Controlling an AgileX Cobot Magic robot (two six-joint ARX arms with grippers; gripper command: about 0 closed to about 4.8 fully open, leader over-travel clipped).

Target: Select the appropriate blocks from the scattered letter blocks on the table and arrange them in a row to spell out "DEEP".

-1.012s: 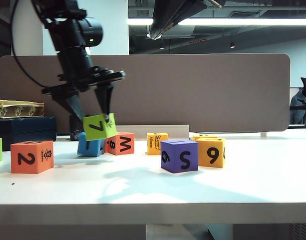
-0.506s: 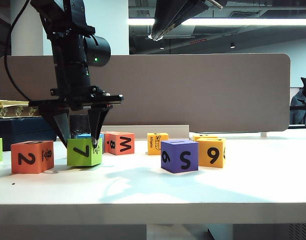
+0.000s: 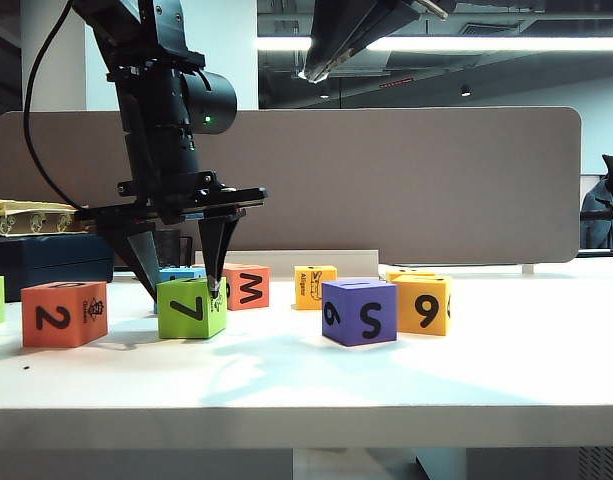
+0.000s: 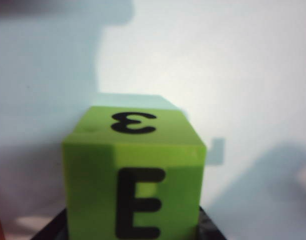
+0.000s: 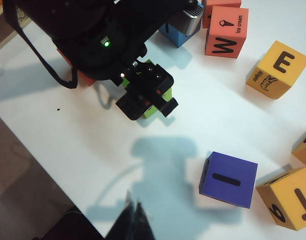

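**Between the fingers: green cube down, release not yet clean**

Between the fingers of the left end effector (image 3: pixel 181 283) sat the green "7" cube (image 3: pixel 191 308), flat on the tabletop (image 3: pixel 406 370), its top just above the fingertips. The jaws stood about cube-wide; whether they pinched it or had let go, I couldn't tell. From the left wrist, that green cube (image 4: pixel 135 182) showed an "E" face close below. The risk: a finger lifting away might catch an edge, twisting the cube or nudging it toward the red-orange "2" cube (image 3: pixel 64 313) beside it. The right end effector (image 5: pixel 135 220) hung high and well apart, fingers together, empty.
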